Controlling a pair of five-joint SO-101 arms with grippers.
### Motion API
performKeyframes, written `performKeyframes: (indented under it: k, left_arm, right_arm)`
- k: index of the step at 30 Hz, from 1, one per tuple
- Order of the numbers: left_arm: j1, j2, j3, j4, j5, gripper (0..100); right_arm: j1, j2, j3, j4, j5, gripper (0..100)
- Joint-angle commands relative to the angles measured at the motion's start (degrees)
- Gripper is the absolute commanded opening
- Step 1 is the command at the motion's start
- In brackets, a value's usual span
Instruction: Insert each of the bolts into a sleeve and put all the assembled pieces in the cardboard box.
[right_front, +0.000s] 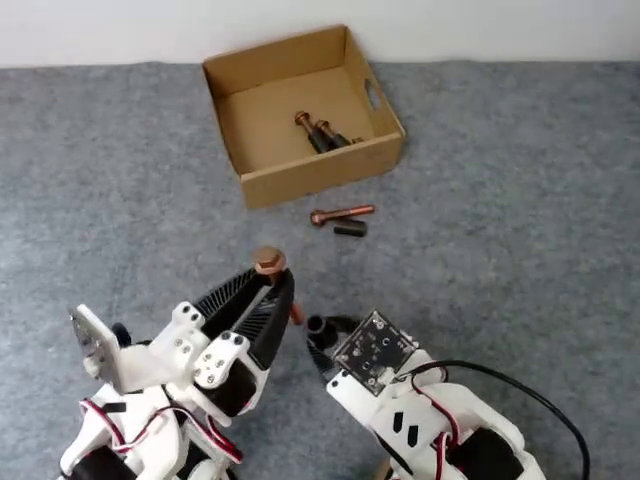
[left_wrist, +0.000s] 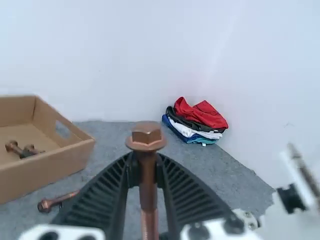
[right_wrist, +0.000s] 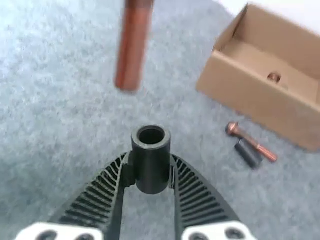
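Note:
My left gripper (right_front: 272, 288) is shut on a copper bolt (left_wrist: 145, 165), held upright with its hex head (right_front: 268, 261) on top. My right gripper (right_wrist: 150, 170) is shut on a black sleeve (right_wrist: 150, 156) with its bore facing up. The bolt's shank end (right_wrist: 133, 47) hangs a short way above the sleeve, off to one side of the bore. In the high view the sleeve (right_front: 320, 328) is just right of the bolt's tip. A loose bolt (right_front: 341, 213) and a loose black sleeve (right_front: 349, 230) lie on the carpet in front of the cardboard box (right_front: 262, 72). Two assembled pieces (right_front: 320, 131) lie in the box.
Grey carpet (right_front: 520, 200) covers the table, with open room to the left and right of the box. A white wall runs behind. A pile of folded clothes (left_wrist: 195, 120) lies in the far corner in the left wrist view.

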Motion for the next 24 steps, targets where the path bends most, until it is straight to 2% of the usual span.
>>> performKeyframes:
  k: [1, 5, 13, 16, 19, 24]
  left_arm:
    - [0.1, -0.3, 0.5, -2.1, 1.5, 0]
    - [0.0, -0.4, 2.1, -2.2, 1.4, 0]
    - [0.0, -0.4, 6.9, -10.3, 1.4, 0]
    - [0.0, -0.4, 8.0, -10.5, 1.4, 0]
    - [0.3, -0.4, 8.0, -8.1, 1.4, 0]
    - [0.4, -0.4, 6.7, 1.2, -1.2, 0]
  right_arm:
    - [-0.5, -0.1, -0.6, -4.1, 1.1, 0.8]
    - [-0.5, -0.1, -0.6, -4.8, 1.9, 0.8]
    - [-0.5, -0.1, -0.7, -4.8, 2.3, 0.8]
    - [-0.5, -0.3, -0.7, -4.8, 2.3, 0.8]
    - [-0.5, -0.6, -0.7, -4.8, 2.3, 0.8]
    - [-0.2, -0.6, -0.7, -4.6, 2.3, 0.8]
